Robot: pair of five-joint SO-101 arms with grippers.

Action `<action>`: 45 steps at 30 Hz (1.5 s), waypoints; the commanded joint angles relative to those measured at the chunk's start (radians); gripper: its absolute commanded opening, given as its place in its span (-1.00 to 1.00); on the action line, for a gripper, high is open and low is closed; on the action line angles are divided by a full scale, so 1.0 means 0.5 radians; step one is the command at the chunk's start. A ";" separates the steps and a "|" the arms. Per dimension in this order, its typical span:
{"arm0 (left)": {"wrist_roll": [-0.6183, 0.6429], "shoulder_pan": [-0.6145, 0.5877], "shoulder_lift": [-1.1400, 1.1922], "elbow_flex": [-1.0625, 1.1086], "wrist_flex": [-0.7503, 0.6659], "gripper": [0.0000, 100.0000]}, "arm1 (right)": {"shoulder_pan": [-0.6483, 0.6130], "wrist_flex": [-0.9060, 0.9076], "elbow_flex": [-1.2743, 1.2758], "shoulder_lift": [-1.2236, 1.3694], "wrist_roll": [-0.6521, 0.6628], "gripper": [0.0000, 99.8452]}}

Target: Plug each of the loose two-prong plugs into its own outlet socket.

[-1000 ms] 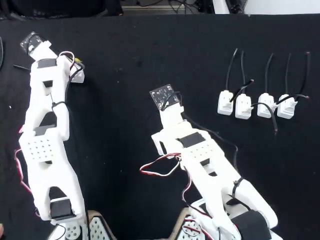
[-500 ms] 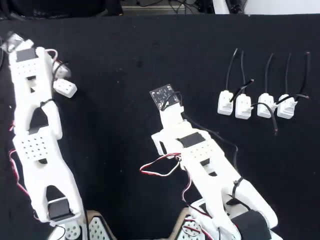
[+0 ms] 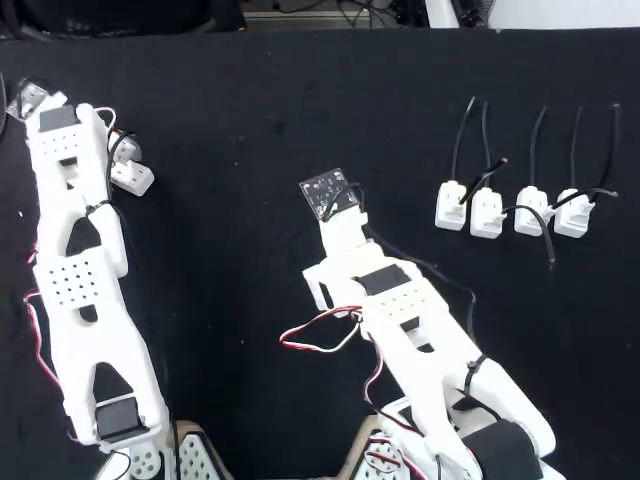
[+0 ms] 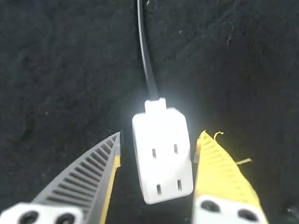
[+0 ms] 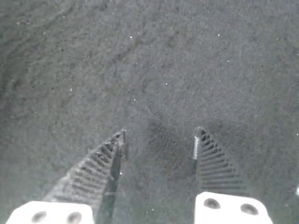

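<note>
A white outlet socket (image 4: 162, 156) with two pairs of slots and a black cord (image 4: 145, 51) lies on the black cloth between the fingers of my left gripper (image 4: 160, 135). The gripper is open, its fingers apart from the socket's sides. From above, the left arm (image 3: 70, 200) reaches to the far left, and a white block (image 3: 131, 177) lies beside its wrist. My right gripper (image 5: 159, 135) hangs open over bare cloth with nothing between its fingers. The right arm (image 3: 345, 235) stands mid-table. Several white corded sockets (image 3: 487, 212) sit in a row at the right.
Black cords (image 3: 548, 235) trail from the row at the right and loop across the cloth. Red and white wires (image 3: 320, 330) hang off the right arm. The table's far edge (image 3: 320, 28) runs along the back.
The left arm swung left, uncovering the white block beside it, then edged slightly back to the right. The right arm and the row of sockets have not moved.
</note>
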 commanded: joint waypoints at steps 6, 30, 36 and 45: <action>0.028 -0.011 0.209 -0.410 -0.009 -0.48 | 0.009 -0.040 -0.014 -0.072 0.018 -0.58; 0.021 0.229 -0.242 0.115 0.721 -0.94 | 0.012 -0.040 -0.014 -0.075 0.018 -0.58; 0.009 0.407 -0.651 0.842 0.721 -0.94 | 0.012 -0.040 -0.014 -0.075 0.018 -0.58; -0.233 0.612 -1.209 1.573 0.411 -0.94 | 0.141 -0.040 -0.026 -0.078 0.018 -0.58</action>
